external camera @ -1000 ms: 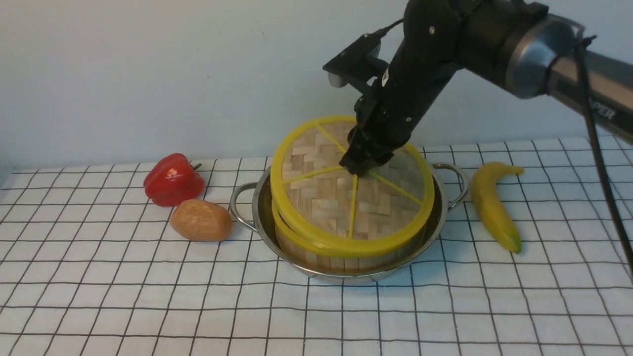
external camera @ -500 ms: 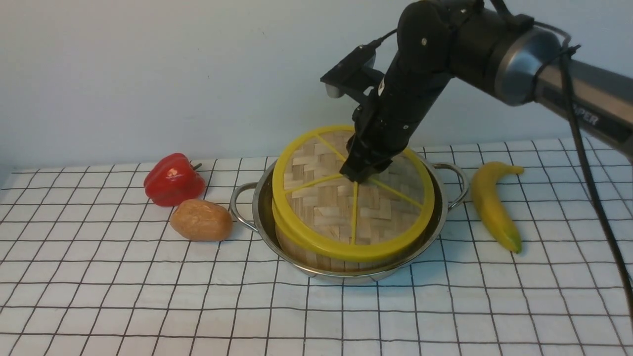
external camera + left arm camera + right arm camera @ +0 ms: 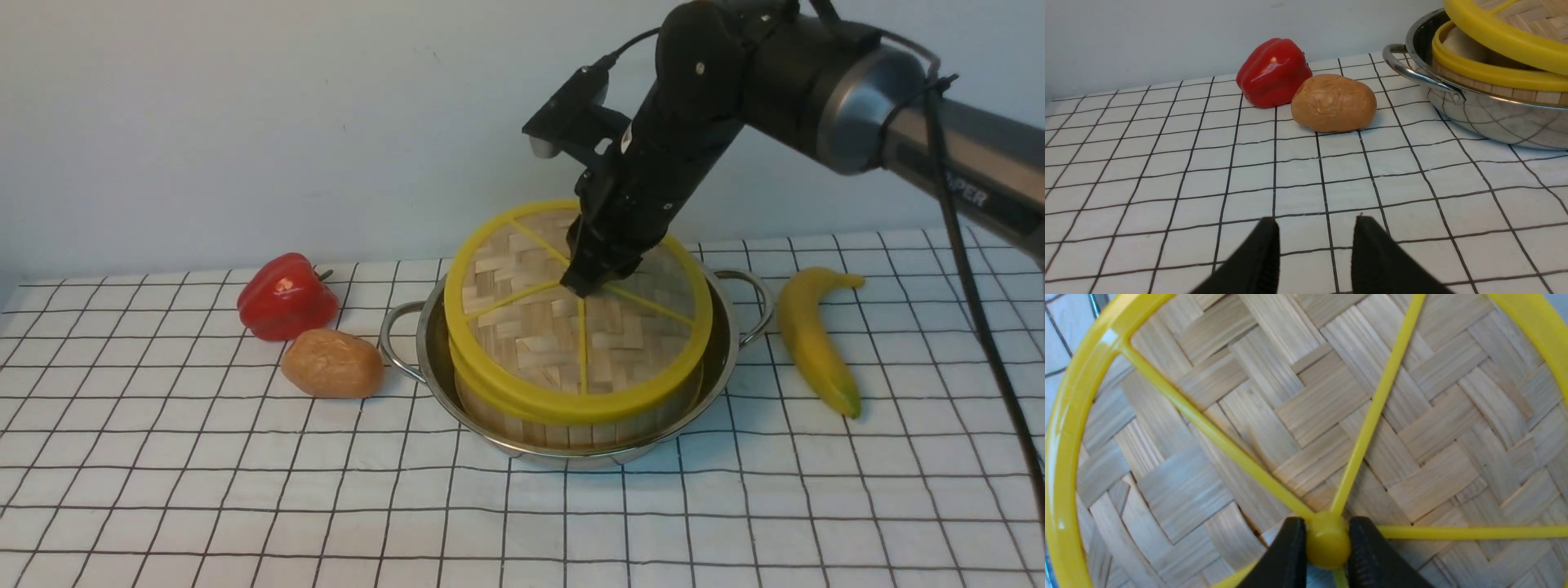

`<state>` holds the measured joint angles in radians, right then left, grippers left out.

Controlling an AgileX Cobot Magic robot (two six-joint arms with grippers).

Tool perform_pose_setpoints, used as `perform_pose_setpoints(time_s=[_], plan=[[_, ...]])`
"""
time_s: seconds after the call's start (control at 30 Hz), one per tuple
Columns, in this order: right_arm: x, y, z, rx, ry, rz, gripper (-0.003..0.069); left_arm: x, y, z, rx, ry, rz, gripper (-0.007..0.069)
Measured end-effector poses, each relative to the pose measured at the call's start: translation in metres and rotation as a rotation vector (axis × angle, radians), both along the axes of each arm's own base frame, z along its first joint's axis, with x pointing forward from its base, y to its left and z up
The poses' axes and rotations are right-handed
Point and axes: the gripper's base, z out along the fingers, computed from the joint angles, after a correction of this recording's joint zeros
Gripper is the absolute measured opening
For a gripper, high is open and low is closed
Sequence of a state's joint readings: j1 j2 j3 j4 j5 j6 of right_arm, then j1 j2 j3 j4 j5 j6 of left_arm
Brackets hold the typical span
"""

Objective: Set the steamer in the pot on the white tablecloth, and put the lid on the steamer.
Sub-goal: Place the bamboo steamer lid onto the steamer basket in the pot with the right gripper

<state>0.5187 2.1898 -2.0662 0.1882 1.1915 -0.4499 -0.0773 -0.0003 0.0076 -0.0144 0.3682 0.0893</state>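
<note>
Front view puts the lid (image 3: 563,343) in the middle of the frame, lying across the steamer (image 3: 571,431). The steamer already sits inside the pot (image 3: 426,347) on the white tablecloth (image 3: 245,490), so that step looks done.

A second ago the lid hung more steeply tipped and was pushed toward the right of the frame, with the steamer's own yellow rim clearly separate below it at the left. Now it is flatter and better centred, with its rim close on the steamer's along the near edge.

It is not seated all round. At the upper right of the left wrist view a gap shows between the two yellow rims. By my reading, what is left is a little more lowering and then the release.

The right gripper (image 3: 1327,539) is pinching the lid's small yellow centre knob (image 3: 1327,549), shown at the bottom centre of the right wrist view. The left gripper (image 3: 1316,241) has its fingers spread with nothing between them, over bare cloth at the bottom of its own view.

Further out, a red pepper (image 3: 286,296) and a brown potato-like lump (image 3: 332,363) lie at the left of the pot. A banana (image 3: 812,339) lies at its right, and none of them touch the pot.
</note>
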Motion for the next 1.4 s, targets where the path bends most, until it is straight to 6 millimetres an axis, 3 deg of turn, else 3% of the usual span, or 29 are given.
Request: perform_pose_setpoints(time_s=[0.53, 1.2, 1.4], plan=[[0.011, 0.007, -0.024, 0.003, -0.027, 0.055, 0.0147, 0.000, 0.000, 0.000, 0.000, 0.000, 0.000, 0.0243], [0.018, 0.010, -0.026, 0.001, -0.112, 0.081, 0.0146, 0.000, 0.000, 0.000, 0.000, 0.000, 0.000, 0.0243], [0.021, 0.007, -0.023, -0.029, -0.147, 0.048, 0.0199, 0.000, 0.000, 0.000, 0.000, 0.000, 0.000, 0.0243]])
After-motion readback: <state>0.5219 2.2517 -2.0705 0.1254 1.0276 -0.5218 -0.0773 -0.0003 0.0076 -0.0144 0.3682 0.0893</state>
